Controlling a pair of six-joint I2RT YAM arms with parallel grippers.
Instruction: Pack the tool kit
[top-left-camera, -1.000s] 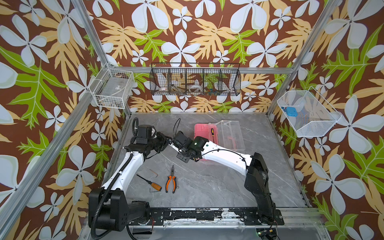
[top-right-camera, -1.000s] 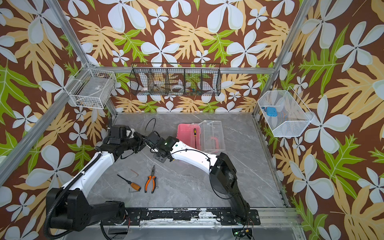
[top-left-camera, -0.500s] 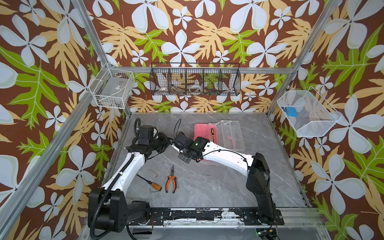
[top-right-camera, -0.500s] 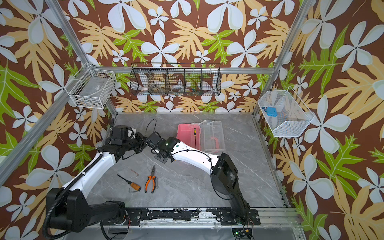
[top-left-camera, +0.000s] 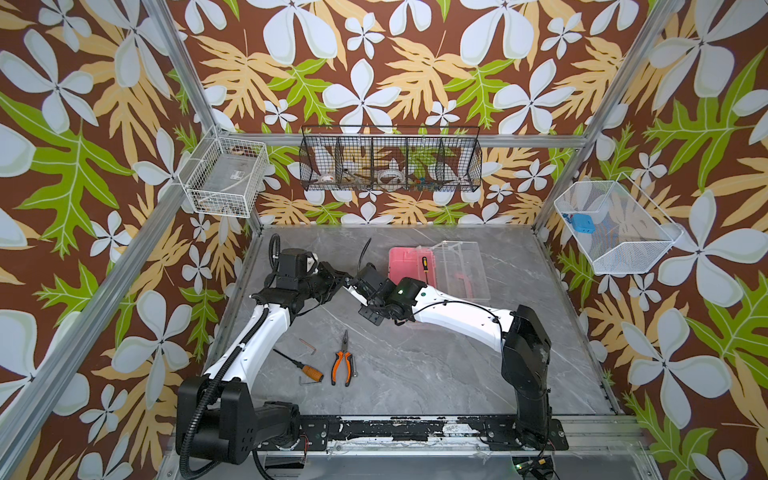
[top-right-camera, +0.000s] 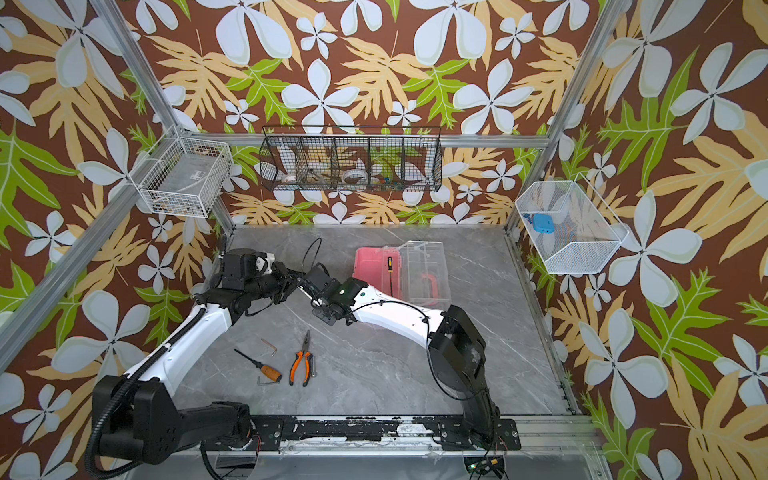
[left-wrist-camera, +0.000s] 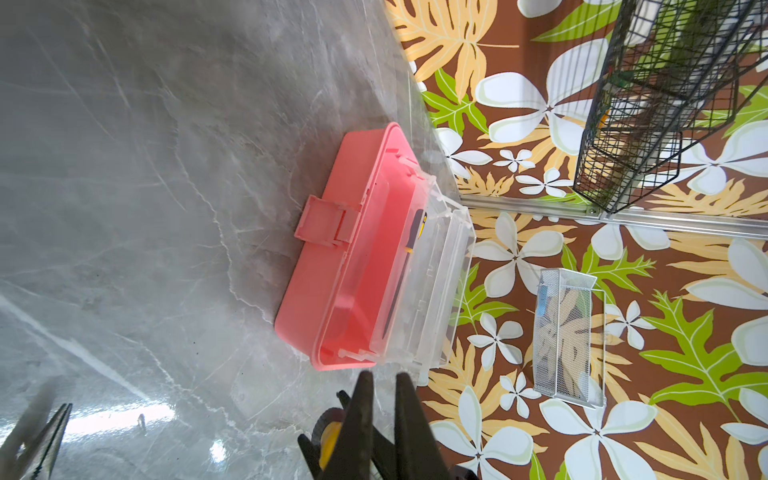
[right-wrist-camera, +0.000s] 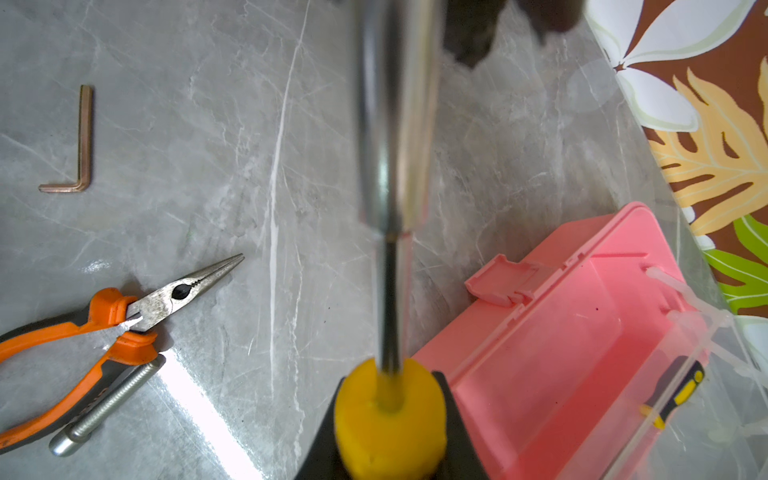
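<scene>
Right wrist view is taken up at its lower edge by the right gripper (right-wrist-camera: 390, 428), whose jaws are clamped on the yellow handle of a held screwdriver (right-wrist-camera: 390, 291). Its steel shaft is pointed away from the wrist, toward the left gripper (left-wrist-camera: 383, 378). That gripper's fingers (left-wrist-camera: 361, 415) are drawn almost together, with only a slit left between them, and whether the shaft's tip is pinched there cannot be told. In both top views the two grippers are seen tip to tip above the table (top-left-camera: 415, 365), left of centre and midway in depth. Just to their right, toward the far side, the pink case (top-left-camera: 405, 266) is set flat with its clear lid (top-left-camera: 461, 270) swung open to the right. A yellow-black screwdriver (top-left-camera: 424, 266) is laid inside it by the hinge side. On the near left of the table, well apart from the case, the orange-black pliers (top-left-camera: 343, 365) are laid with their nose toward the far side. A small metal rod (top-left-camera: 354, 366) is placed just beside their right handle and an orange-handled screwdriver (top-left-camera: 301, 368) to their left. One hex key (top-left-camera: 308, 345) is seen beyond that screwdriver and another hex key (top-left-camera: 306, 380) just beside its handle.
</scene>
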